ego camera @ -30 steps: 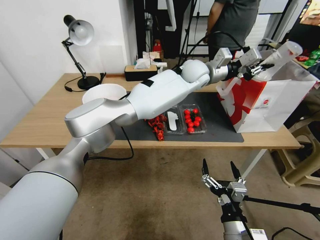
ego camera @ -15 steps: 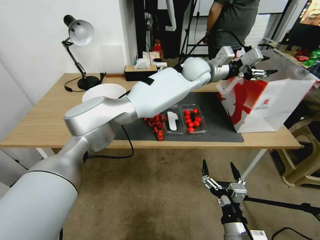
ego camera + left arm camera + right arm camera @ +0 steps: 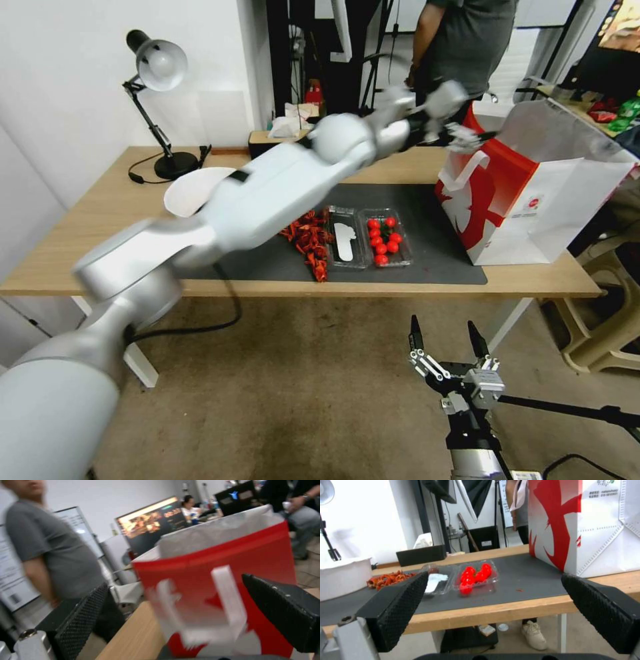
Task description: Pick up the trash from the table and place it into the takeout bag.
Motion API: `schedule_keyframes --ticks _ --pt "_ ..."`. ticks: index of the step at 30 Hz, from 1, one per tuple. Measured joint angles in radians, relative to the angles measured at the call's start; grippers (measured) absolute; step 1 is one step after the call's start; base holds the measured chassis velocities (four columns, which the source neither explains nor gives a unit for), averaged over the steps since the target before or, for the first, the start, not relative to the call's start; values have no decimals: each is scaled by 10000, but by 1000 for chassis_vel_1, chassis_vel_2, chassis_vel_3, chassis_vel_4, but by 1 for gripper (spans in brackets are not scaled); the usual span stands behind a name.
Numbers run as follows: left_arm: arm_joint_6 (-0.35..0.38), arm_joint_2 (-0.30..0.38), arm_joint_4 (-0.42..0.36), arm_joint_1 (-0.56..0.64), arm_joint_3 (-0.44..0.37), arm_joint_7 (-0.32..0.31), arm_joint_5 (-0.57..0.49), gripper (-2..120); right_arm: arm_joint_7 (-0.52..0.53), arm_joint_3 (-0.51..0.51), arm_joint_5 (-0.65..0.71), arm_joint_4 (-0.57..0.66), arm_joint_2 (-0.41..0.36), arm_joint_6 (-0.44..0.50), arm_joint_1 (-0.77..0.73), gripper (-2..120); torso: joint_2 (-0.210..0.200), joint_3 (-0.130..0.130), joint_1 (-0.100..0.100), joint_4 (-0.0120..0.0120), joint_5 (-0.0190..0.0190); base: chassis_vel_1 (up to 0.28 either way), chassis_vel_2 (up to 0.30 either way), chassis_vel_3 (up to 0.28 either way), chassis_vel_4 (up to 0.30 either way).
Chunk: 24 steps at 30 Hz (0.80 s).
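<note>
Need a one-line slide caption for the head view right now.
Left gripper, open and empty, beside the takeout bag; right gripper open in front of the table.

Head looks down; both wrists face takeout bag [image 3: 527, 193] sideways.

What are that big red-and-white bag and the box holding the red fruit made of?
The bag looks like non-woven fabric: creased flat panels, printed matte outside, silvery lining, possibly foil. The fruit box seems thin clear plastic; it is glossy and the fruit shows through its walls.
</note>
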Motion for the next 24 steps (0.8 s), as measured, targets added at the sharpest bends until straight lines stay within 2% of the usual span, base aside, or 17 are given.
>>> schedule_keyframes --ticks 1,2,4,5,6,7,8,9,11,12,14,15,17,18,19,21,24 --pt "92 438 -453 473 -404 -13 51 100 0 1 0 -1 -12 0 6 100 0 -1 -1 2 2 0 0 0 0" --pt "92 438 -453 473 -404 -13 51 100 0 1 0 -1 -12 0 6 100 0 -1 -1 2 2 0 0 0 0" --pt "260 1049 -1165 1399 -1226 -26 112 100 -6 -14 -1 0 -19 0 31 100 0 0 0 0 1 0 0 0 0" --pt "260 1049 -1165 1399 -1226 -26 112 100 -6 -14 -1 0 -19 0 31 100 0 0 0 0 1 0 0 0 0" --pt "348 1456 -1701 2160 -1918 -51 215 100 -13 -56 -15 -11 -13 0 45 100 0 -1 0 0 5 0 0 0 0" --pt "385 1535 -1839 2350 -2078 -55 240 100 -16 -68 -23 -13 -14 0 51 100 1 -1 0 2 4 0 0 0 0" --pt "586 1920 -2576 3338 -2871 -109 279 100 -25 -120 -83 -24 16 0 76 100 0 -1 -1 0 2 0 0 0 0" --pt "586 1920 -2576 3338 -2871 -109 279 100 -25 -120 -83 -24 16 0 76 100 0 -1 -1 0 2 0 0 0 0" --pt "794 2299 -3455 4538 -3812 -155 196 100 -36 -192 -153 -25 70 0 96 100 1 -2 -1 -4 7 0 0 0 0" --pt "794 2299 -3455 4538 -3812 -155 196 100 -36 -192 -153 -25 70 0 96 100 1 -2 -1 -4 7 0 0 0 0" --pt "1030 2605 -4314 6105 -5080 -369 159 100 -43 -245 -236 -24 166 0 91 100 1 -3 -1 -1 6 0 0 0 0" --pt "1030 2605 -4314 6105 -5080 -369 159 100 -43 -245 -236 -24 166 0 91 100 1 -3 -1 -1 6 0 0 0 0" --pt "1020 2816 -4817 7337 -5942 -1046 329 100 -52 -283 -305 -22 213 0 40 100 1 -3 -2 2 2 0 0 0 0" --pt "1020 2816 -4817 7337 -5942 -1046 329 100 -52 -283 -305 -22 213 0 40 100 1 -3 -2 2 2 0 0 0 0" --pt "863 2887 -4986 7842 -6295 -1380 492 100 -57 -293 -337 -6 218 0 9 100 1 -3 -2 1 6 0 0 0 0" --pt "398 2913 -5263 8864 -7024 -1646 912 100 -61 -297 -376 60 217 0 -53 100 1 -2 -1 -3 6 0 0 0 0" --pt "261 2873 -5358 9301 -7327 -1697 1071 100 -62 -298 -397 96 215 0 -89 100 2 -2 -2 -2 7 0 0 0 0"
